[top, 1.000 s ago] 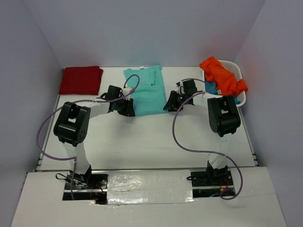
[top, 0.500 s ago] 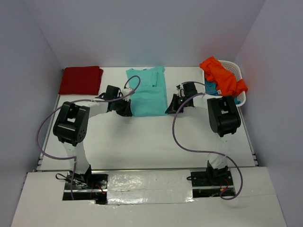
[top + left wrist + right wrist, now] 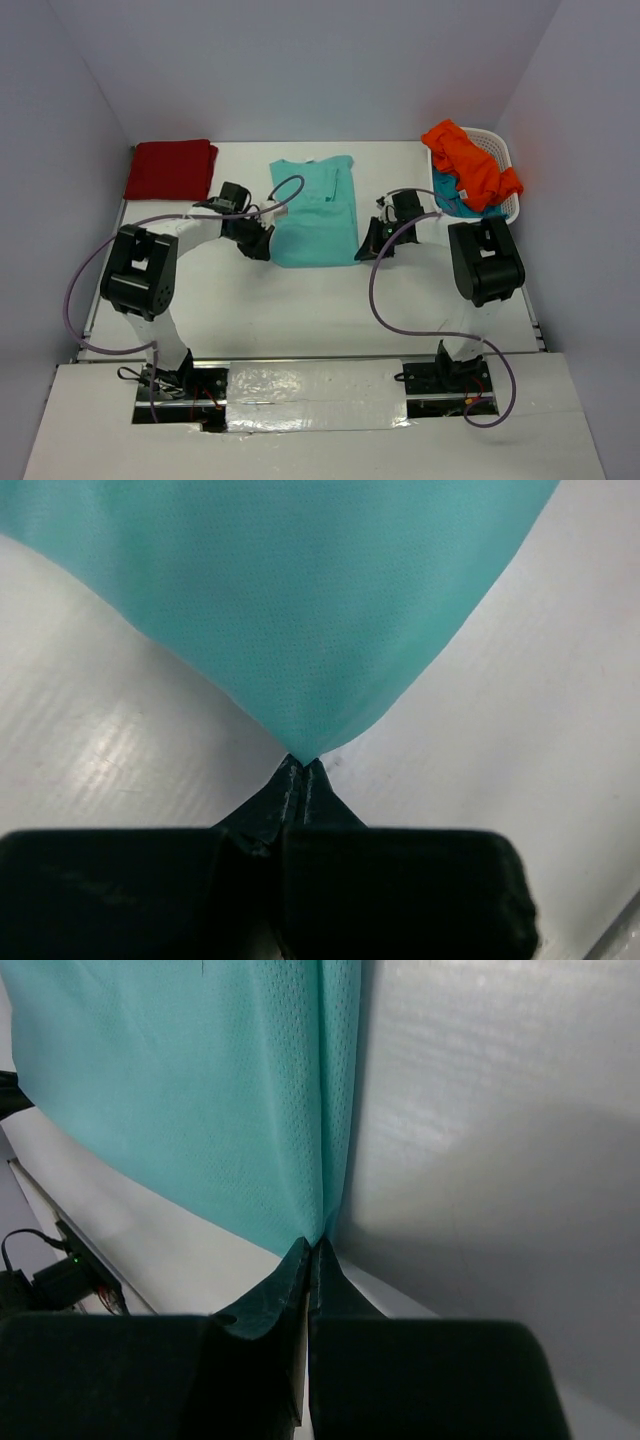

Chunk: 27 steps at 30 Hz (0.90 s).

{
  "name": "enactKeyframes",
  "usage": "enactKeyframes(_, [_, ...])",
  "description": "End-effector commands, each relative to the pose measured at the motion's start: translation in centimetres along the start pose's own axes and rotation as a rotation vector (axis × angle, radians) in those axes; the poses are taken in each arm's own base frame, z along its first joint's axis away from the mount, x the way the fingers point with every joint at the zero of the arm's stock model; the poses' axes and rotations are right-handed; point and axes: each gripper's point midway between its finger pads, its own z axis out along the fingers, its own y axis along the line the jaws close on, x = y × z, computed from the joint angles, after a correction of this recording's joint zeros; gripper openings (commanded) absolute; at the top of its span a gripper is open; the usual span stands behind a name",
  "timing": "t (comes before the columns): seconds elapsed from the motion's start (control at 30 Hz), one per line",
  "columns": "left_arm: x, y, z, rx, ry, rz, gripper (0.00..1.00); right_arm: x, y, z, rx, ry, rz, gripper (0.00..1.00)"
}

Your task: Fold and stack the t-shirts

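Note:
The mint-aqua t-shirt [image 3: 316, 210] lies flat mid-table, folded lengthwise. My left gripper [image 3: 266, 243] is shut on its near left corner; the left wrist view has that gripper [image 3: 303, 763] pinching the point of the mint cloth [image 3: 300, 610]. At the near right corner my right gripper [image 3: 362, 246] is shut on the hem, its tips [image 3: 312, 1245] clamping the mint-aqua fabric [image 3: 220, 1100]. A dark red t-shirt [image 3: 171, 168] sits folded at the far left. The orange t-shirt [image 3: 468, 160] and a teal-blue t-shirt [image 3: 455, 198] are bundled in the basket.
A white mesh basket [image 3: 505, 160] stands at the far right corner of the white table [image 3: 300, 300]. Purple cables loop from both arms over the table. Grey walls close in the left, back and right.
Both grippers closed on the mint-aqua shirt's near corners and pulled it toward the near edge and slightly right. The shirt now lies straighter. The red shirt and basket stayed put.

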Motion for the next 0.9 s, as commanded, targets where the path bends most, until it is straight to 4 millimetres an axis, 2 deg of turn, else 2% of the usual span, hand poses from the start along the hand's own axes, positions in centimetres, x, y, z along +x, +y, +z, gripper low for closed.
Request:
enactKeyframes(0.0, [1.6,-2.6,-1.9,0.077,0.047,0.069,0.00,2.0,0.6,-1.3,-0.003,0.010,-0.030,0.00])
enactKeyframes(0.03, [2.1,-3.7,-2.4,0.118,0.044,0.124,0.01,2.6,0.8,-1.4,-0.006,0.019,-0.029,0.00])
enactKeyframes(0.1, [4.2,-6.0,-3.3,0.192,0.112,0.160,0.12,4.8,1.2,-1.4,-0.009,0.061,-0.030,0.00])
enactKeyframes(0.13, [5.1,-7.0,-3.8,0.223,0.131,0.237,0.18,5.6,1.4,-1.4,-0.012,0.076,-0.035,0.00])
enactKeyframes(0.17, [6.7,-8.4,-4.6,0.265,0.189,0.253,0.29,6.7,1.8,-1.4,-0.014,0.098,-0.045,0.00])
enactKeyframes(0.23, [8.1,-9.3,-6.1,0.273,0.203,0.352,0.35,8.7,1.9,-2.0,-0.011,0.121,-0.035,0.01])
enactKeyframes(0.27, [8.9,-9.1,-6.9,0.251,0.233,0.387,0.45,9.2,2.2,-2.2,-0.019,0.123,-0.033,0.03])
enactKeyframes(0.3, [8.9,-9.2,-8.0,0.221,0.210,0.492,0.49,10.4,2.1,-2.8,-0.026,0.127,-0.022,0.04])
enactKeyframes(0.37, [8.8,-9.0,-9.3,0.166,0.199,0.610,0.55,11.2,2.0,-3.2,-0.022,0.123,0.006,0.13])
enactKeyframes(0.4, [8.7,-9.1,-9.7,0.150,0.180,0.664,0.61,12.1,1.7,-3.4,-0.016,0.135,0.023,0.20])
enactKeyframes(0.47, [7.0,-9.7,-10.7,0.081,0.095,0.853,0.74,12.7,2.1,-3.8,-0.029,0.133,0.026,0.37])
enactKeyframes(0.5, [6.0,-9.4,-10.1,0.030,0.049,0.928,0.77,13.4,2.0,-3.9,-0.023,0.144,0.026,0.42])
enactKeyframes(0.57, [3.7,-10.6,-9.6,-0.045,-0.034,1.049,0.89,13.5,1.8,-4.2,0.002,0.127,0.028,0.50])
enactKeyframes(0.6, [3.5,-10.3,-9.0,-0.086,-0.025,1.073,0.90,13.7,1.5,-4.3,0.021,0.125,0.036,0.52])
enactKeyframes(0.63, [2.2,-11.1,-7.8,-0.086,-0.052,1.134,0.90,13.5,1.3,-4.4,0.035,0.114,0.038,0.54])
enactKeyframes(0.73, [1.4,-10.9,-5.0,-0.071,-0.009,1.121,0.99,13.1,1.4,-4.5,0.043,0.103,0.039,0.56])
enactKeyframes(0.77, [1.0,-10.9,-4.5,-0.069,-0.003,1.105,0.99,13.0,1.4,-4.4,0.044,0.098,0.043,0.56])
enactKeyframes(0.87, [1.8,-11.2,-2.7,-0.032,0.026,1.146,0.99,12.7,1.2,-4.1,0.051,0.089,0.061,0.56])
